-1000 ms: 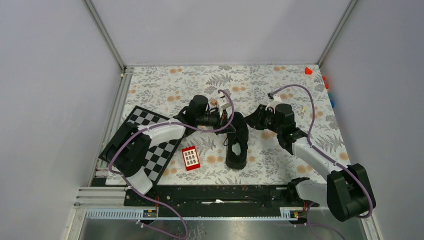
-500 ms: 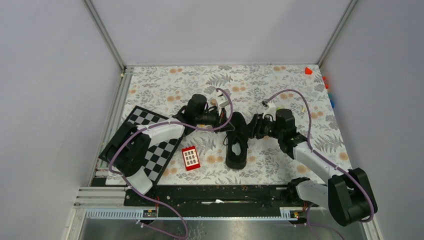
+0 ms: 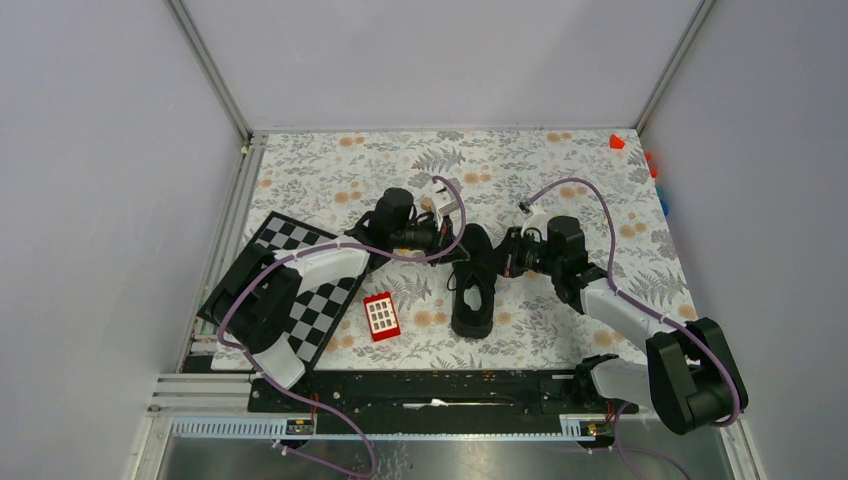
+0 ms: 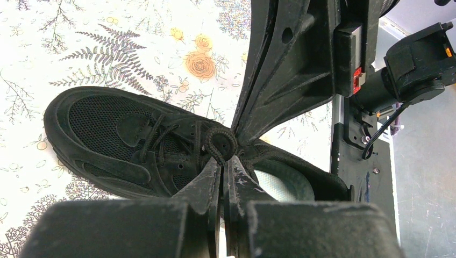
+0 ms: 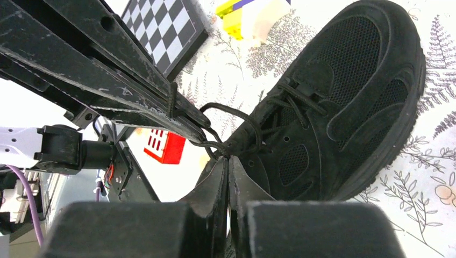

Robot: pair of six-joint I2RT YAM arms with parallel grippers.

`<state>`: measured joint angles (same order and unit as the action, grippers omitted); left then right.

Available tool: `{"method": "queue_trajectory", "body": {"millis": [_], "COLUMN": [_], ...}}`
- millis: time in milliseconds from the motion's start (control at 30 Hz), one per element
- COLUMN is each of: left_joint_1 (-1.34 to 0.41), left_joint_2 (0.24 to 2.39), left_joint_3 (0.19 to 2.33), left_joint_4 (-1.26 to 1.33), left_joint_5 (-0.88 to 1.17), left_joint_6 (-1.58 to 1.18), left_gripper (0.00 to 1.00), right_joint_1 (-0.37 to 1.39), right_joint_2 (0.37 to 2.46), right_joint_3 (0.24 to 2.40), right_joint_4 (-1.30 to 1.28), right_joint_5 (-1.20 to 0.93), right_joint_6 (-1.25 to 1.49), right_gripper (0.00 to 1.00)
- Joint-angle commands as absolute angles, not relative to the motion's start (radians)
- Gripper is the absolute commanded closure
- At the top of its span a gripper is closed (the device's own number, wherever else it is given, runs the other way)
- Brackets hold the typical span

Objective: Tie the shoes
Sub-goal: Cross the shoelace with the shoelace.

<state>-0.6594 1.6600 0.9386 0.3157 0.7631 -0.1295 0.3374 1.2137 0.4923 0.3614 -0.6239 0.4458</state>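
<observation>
One black low-top shoe [image 3: 474,285] lies mid-table, toe toward the back, its pale insole [image 4: 282,184] showing. From the left, my left gripper [image 4: 223,160] reaches over the tongue and is shut on a curled lace loop [image 4: 220,144]. My right gripper [image 5: 227,159] comes in from the right and is shut on a black lace [image 5: 215,146] at the shoe's throat. The two grippers meet tip to tip over the laces [image 3: 470,258]. In the right wrist view, the left gripper's fingers [image 5: 134,91] cross at upper left with a lace strand running between them.
A red block [image 3: 381,316] lies left of the shoe, beside a tilted chessboard [image 3: 300,285]. A small yellow and white block [image 5: 244,16] sits left of the toe. Small coloured blocks [image 3: 617,141] are at the back right corner. The floral mat [image 3: 560,170] covers the table.
My right arm swung left from beside the shoe to its laces, and its jaws shut on a lace. The left arm and the shoe stayed put.
</observation>
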Motion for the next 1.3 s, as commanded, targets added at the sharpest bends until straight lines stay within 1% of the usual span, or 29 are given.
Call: {"method": "queue_trajectory", "body": {"millis": [0, 267, 633, 867, 1133, 1267], "left_joint_1": [-0.653, -0.653, -0.653, -0.653, -0.654, -0.658], "left_joint_2": [1.662, 1.66, 1.662, 1.66, 1.655, 1.657], "left_joint_3": [0.975, 0.969, 0.973, 0.975, 0.977, 0.978], "left_joint_4": [0.377, 0.398, 0.4, 0.399, 0.393, 0.397], "left_joint_5": [0.776, 0.784, 0.792, 0.793, 0.802, 0.808], "left_joint_6": [-0.123, -0.13, -0.13, -0.125, -0.118, -0.126], "left_gripper": [1.0, 1.0, 1.0, 1.0, 1.0, 1.0], "right_joint_1": [0.333, 0.334, 0.349, 0.373, 0.405, 0.418], "right_joint_2": [1.216, 1.209, 1.32, 1.406, 1.493, 1.538], "right_joint_3": [0.496, 0.556, 0.624, 0.63, 0.714, 0.728], "right_joint_4": [0.427, 0.365, 0.384, 0.47, 0.38, 0.42], "right_joint_5": [-0.667, -0.672, -0.686, -0.699, -0.665, -0.652], "right_joint_6": [0.454, 0.451, 0.495, 0.544, 0.523, 0.551], "right_gripper": [1.0, 1.0, 1.0, 1.0, 1.0, 1.0]}}
